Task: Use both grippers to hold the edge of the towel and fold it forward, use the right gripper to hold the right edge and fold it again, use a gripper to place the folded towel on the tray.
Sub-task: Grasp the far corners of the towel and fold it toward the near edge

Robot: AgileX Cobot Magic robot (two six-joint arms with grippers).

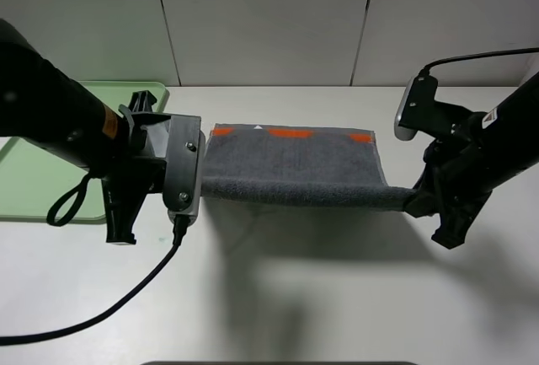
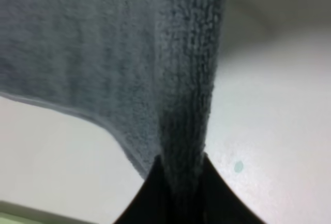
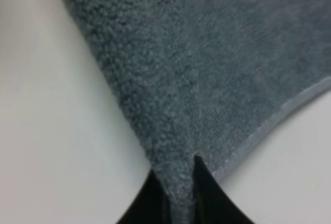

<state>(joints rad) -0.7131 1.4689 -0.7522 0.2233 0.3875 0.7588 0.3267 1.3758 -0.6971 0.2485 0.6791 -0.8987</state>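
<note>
A grey towel with orange marks along its far edge is stretched between my two grippers, its near edge lifted off the white table. My left gripper is shut on the towel's near left corner; the left wrist view shows the cloth pinched between the dark fingers. My right gripper is shut on the near right corner; the right wrist view shows the cloth clamped between its fingers. A light green tray lies at the left, partly hidden by my left arm.
A black cable trails from the left arm across the table's front left. A grey wall stands behind the table's far edge.
</note>
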